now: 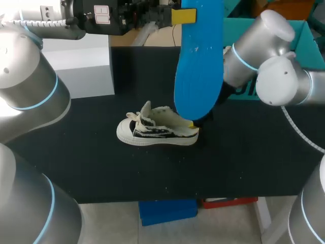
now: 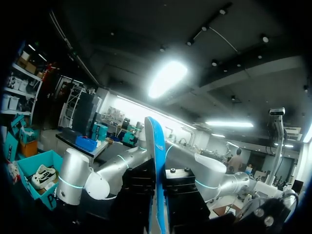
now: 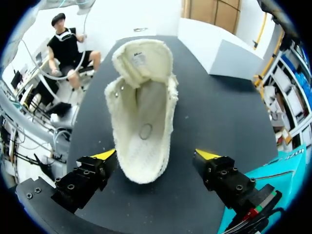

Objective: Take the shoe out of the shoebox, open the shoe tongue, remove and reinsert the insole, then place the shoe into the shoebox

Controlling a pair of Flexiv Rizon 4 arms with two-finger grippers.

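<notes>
The right wrist cam sees inside the shoe [image 3: 141, 126], right gripper [image 3: 156, 155] spread wide astride its heel, left gripper [image 2: 157, 178] pinching the insole [image 1: 199, 66].

A black matte table [image 1: 101, 168] spreads across the head view, its flat surface dotted with a few small pale specks. At its far left corner stands 1 white rectangular box [image 1: 81, 71] with plain smooth faces, the front face greyer than the top. In the right wrist view the box [image 3: 236, 56] sits at the table's far edge.
</notes>
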